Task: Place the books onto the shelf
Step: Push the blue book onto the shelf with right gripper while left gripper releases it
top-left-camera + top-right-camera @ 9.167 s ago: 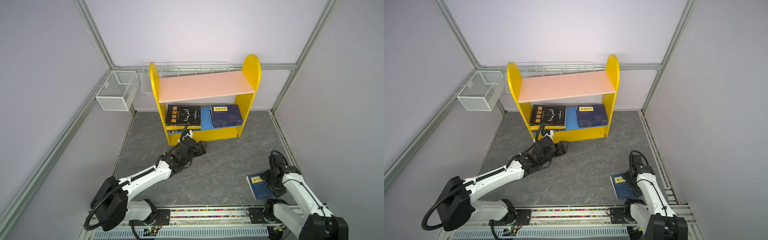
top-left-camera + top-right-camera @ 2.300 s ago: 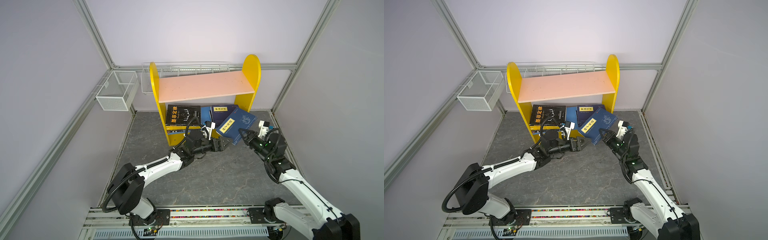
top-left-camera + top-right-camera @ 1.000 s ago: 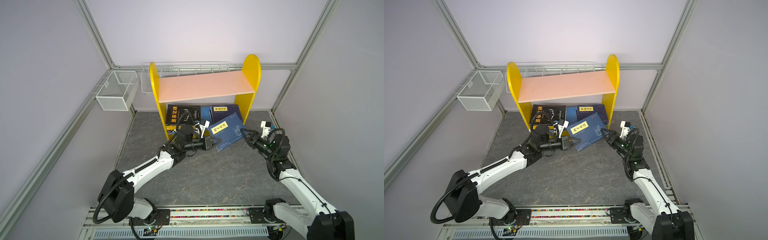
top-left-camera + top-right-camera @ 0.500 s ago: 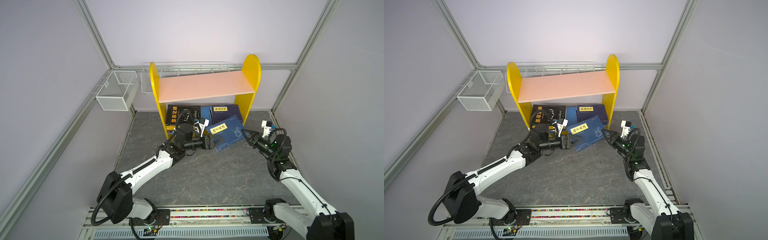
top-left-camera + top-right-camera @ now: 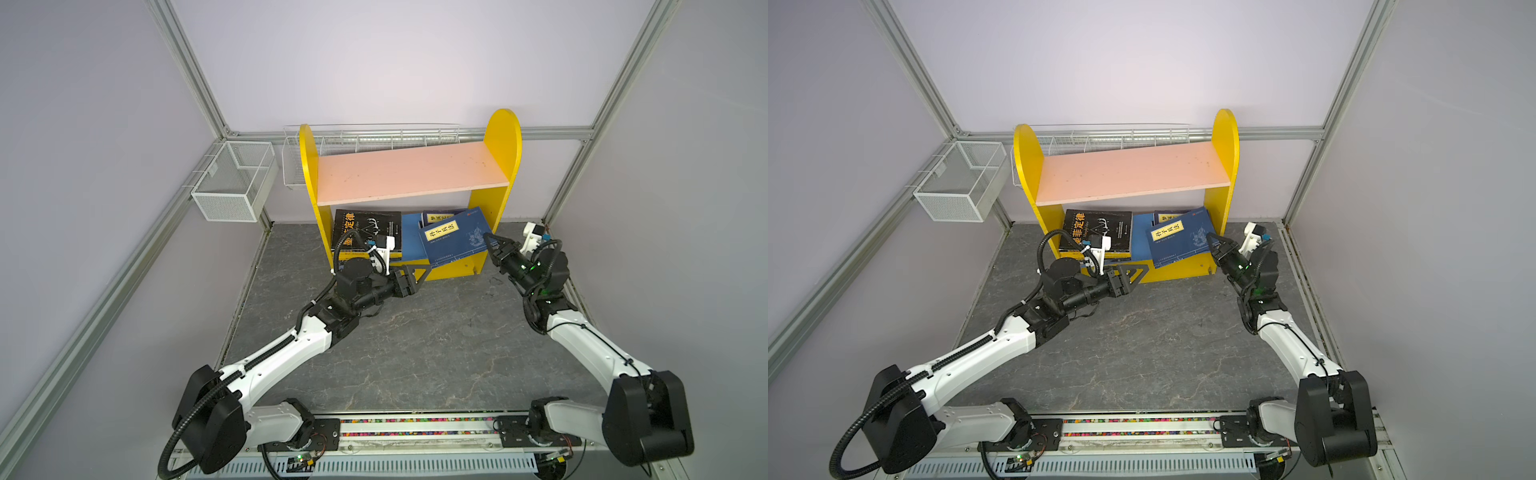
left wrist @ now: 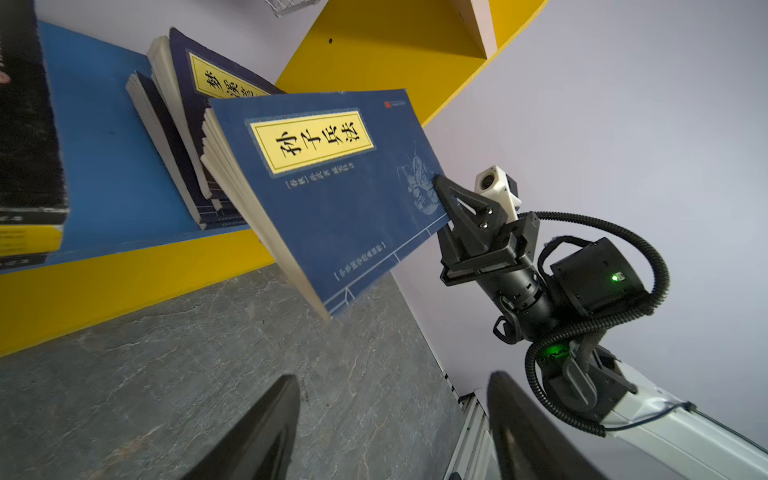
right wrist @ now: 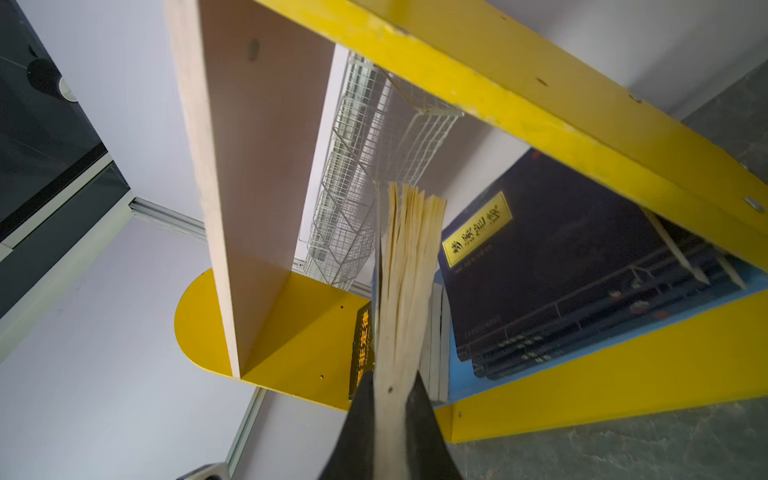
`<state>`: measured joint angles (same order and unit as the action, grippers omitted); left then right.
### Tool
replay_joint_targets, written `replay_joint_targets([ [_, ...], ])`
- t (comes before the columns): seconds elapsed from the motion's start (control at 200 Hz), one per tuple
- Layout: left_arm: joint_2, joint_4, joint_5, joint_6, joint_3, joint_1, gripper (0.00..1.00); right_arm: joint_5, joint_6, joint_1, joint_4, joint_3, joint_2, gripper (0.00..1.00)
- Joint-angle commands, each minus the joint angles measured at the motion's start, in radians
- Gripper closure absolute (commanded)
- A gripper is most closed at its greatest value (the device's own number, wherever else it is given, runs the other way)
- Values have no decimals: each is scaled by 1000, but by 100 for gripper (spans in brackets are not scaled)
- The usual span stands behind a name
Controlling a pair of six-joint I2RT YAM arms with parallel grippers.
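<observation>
Two-tier yellow shelf (image 5: pixel 411 174) — pink upper board bare; blue lower board carries a black book (image 5: pixel 365 228) and a navy stack (image 5: pixel 440 216). A navy paperback (image 5: pixel 453 239) lies tilted across that stack, overhanging the front rail, possibly resting on it. The right gripper (image 5: pixel 487 240) is clamped on its edge; the left gripper (image 5: pixel 417 274) is spread and empty, just before the rail.

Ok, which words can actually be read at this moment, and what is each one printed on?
"孙子兵法": cover of the blue book held in the right gripper.
"梦溪笔谈": cover of the navy book lying on the shelf.
"菲定律": cover of the black book; its first character is hidden.
The small print on the blue and black books is too small to read.
</observation>
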<state>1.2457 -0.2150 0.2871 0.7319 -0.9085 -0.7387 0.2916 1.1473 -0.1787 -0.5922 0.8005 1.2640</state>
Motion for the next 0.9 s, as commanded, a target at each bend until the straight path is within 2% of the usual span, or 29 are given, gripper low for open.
replay_joint_targets([
  [0.0,-36,7,-47,-5,22,1,28,-130,-73,-51,22,72,34,94],
  [0.43,-84,34,-41,-12,65,1,28,-348,-96,-139,1,260,271,94],
  [0.62,-86,31,-34,-12,78,1,28,-412,-119,-138,44,282,301,94],
  [0.745,-75,22,-31,-7,81,1,28,-462,-150,-139,138,300,303,94],
  [0.785,-70,16,-26,-4,81,1,28,-475,-152,-139,186,314,306,90],
  [0.825,-65,10,-21,-2,80,1,28,-488,-146,-139,244,330,309,81],
  [0.895,-58,-1,-14,6,79,1,28,-506,-136,-139,316,353,315,49],
])
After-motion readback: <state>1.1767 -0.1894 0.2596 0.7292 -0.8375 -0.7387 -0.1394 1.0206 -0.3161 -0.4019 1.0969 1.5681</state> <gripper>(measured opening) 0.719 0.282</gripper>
